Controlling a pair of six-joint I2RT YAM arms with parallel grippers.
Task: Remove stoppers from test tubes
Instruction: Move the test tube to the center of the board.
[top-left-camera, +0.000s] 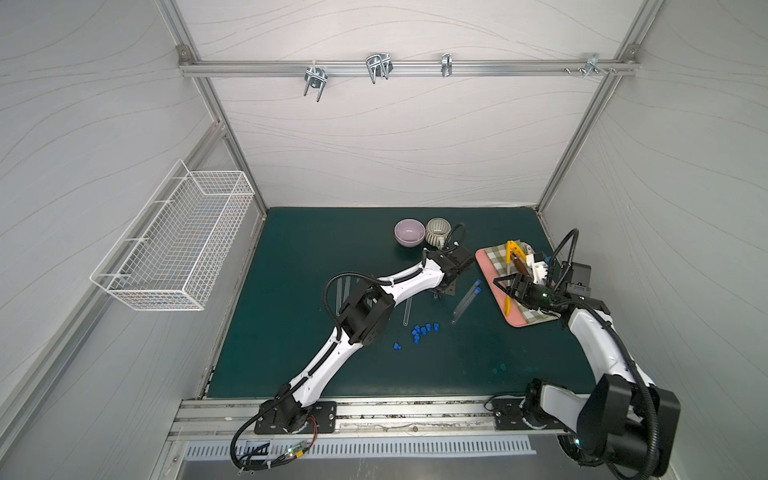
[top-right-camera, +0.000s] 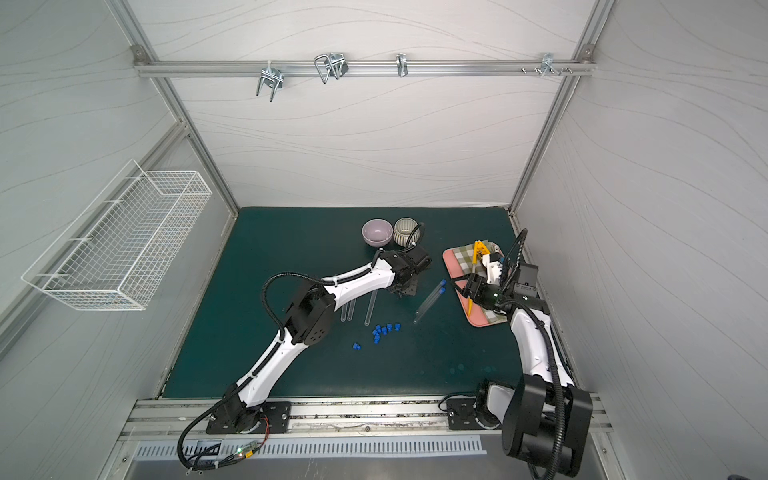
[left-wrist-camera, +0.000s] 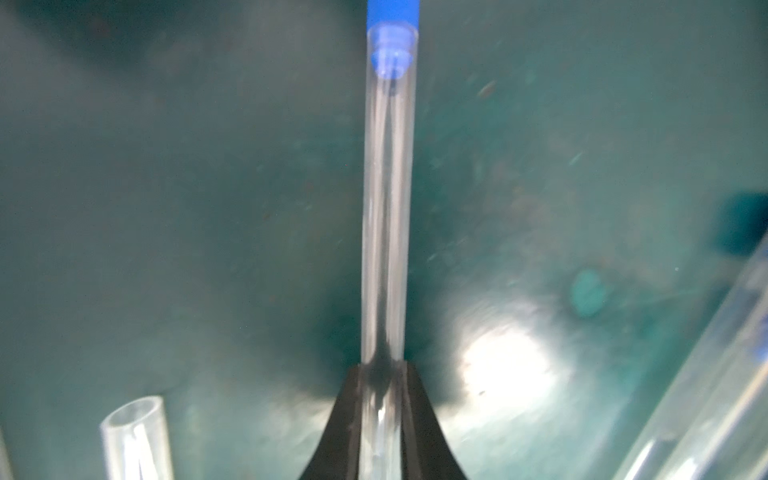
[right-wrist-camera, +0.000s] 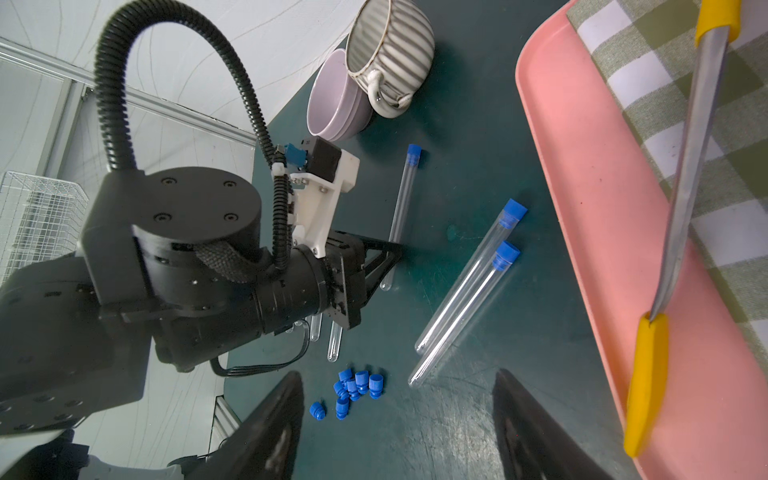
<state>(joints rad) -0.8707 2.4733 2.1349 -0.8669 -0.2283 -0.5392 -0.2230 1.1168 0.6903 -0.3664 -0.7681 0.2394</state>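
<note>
A test tube (left-wrist-camera: 384, 208) lying on the green mat (left-wrist-camera: 166, 208), with its blue stopper (left-wrist-camera: 392, 16) on, is pinched by the left gripper (left-wrist-camera: 381, 370), while the right gripper (right-wrist-camera: 397, 374) is spread wide.

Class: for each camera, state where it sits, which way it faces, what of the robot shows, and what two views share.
Top views: high above the bases, looking down at the mat; left arm and right arm show.
Left wrist: looks along the left jaws, shut on a tube.
Right wrist: faces the left arm across the mat; open right jaws show.
Shared: both wrist views show that tube.
</note>
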